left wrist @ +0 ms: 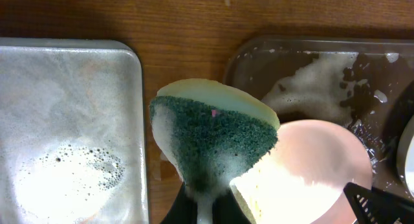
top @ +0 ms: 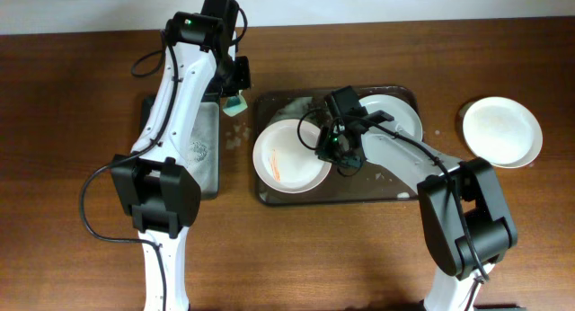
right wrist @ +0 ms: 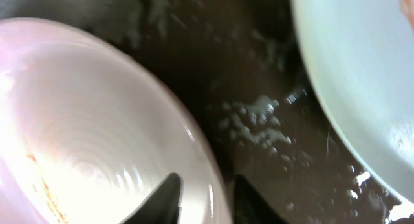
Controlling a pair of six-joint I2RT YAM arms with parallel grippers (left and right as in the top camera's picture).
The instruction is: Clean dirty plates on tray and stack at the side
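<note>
On the tray (top: 269, 196) a white plate (top: 286, 156) with orange streaks lies at the left, and a second plate (top: 402, 116) lies at the right, partly under my right arm. A third plate (top: 501, 131) rests on the wood to the right of the tray. My right gripper (top: 338, 155) is at the streaked plate's right rim. In the right wrist view the gripper (right wrist: 207, 193) is open and straddles the rim of that plate (right wrist: 84, 120), one finger over its face, one over the wet tray (right wrist: 259, 120). My left gripper (top: 235, 97) is shut on a green-yellow sponge (left wrist: 213, 130).
A smaller, narrower tray (top: 205, 149) with soapy foam (left wrist: 65, 166) stands left of the big tray, under my left arm. Suds and water lie in patches on the big tray's floor (left wrist: 310, 88). Bare wooden table lies in front and at the far left.
</note>
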